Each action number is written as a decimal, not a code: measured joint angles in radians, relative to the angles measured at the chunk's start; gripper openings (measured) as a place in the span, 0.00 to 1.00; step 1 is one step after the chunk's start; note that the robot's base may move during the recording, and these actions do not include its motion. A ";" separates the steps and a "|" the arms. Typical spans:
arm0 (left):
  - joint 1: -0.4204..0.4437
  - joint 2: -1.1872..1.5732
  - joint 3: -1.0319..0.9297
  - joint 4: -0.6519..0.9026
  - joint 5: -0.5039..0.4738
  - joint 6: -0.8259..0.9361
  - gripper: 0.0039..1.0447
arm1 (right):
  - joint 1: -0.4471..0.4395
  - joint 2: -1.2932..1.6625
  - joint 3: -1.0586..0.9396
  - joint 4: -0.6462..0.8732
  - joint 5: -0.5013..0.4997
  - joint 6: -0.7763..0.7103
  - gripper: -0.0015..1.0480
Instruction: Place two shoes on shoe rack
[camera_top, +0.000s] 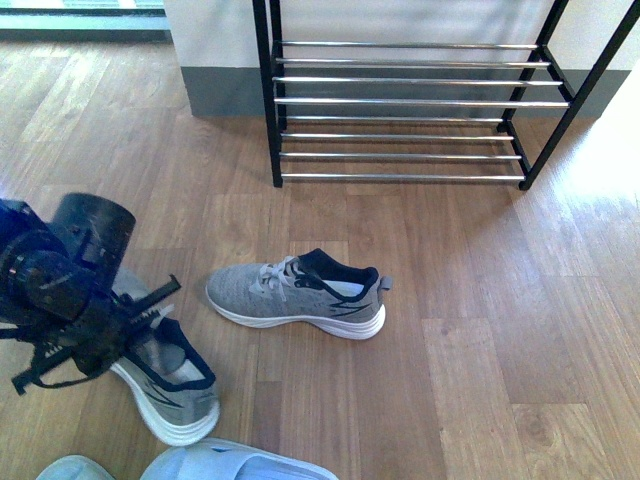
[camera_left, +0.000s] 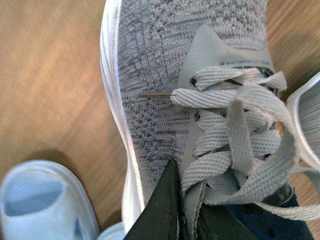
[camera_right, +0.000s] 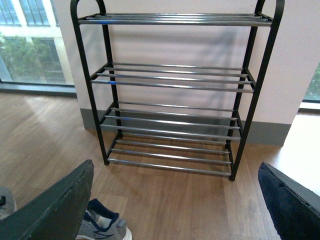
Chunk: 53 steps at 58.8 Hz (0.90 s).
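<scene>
With left gripper (camera_top: 120, 325) at tongue of near shoe (camera_top: 175, 400), jaws just shut: seems mid-grasp on first pickup. Needs lift to shoe rack (camera_top: 400, 100)

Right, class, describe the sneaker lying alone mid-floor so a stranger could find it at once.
Start at the black shoe rack at the back and come towards the camera. The grey sneaker stands on its sole in front of the rack's left half, toe pointing left. Its twin sits nearer and further left, partly under the left arm; this one lies uncovered.
</scene>
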 joint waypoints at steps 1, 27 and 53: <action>0.002 -0.034 -0.019 0.006 -0.015 0.023 0.01 | 0.000 0.000 0.000 0.000 0.000 0.000 0.91; -0.051 -0.824 -0.507 0.185 -0.303 0.475 0.01 | 0.000 0.000 0.000 0.000 0.000 0.000 0.91; -0.171 -1.617 -0.660 0.027 -0.498 0.798 0.01 | 0.000 0.000 0.000 0.000 0.000 0.000 0.91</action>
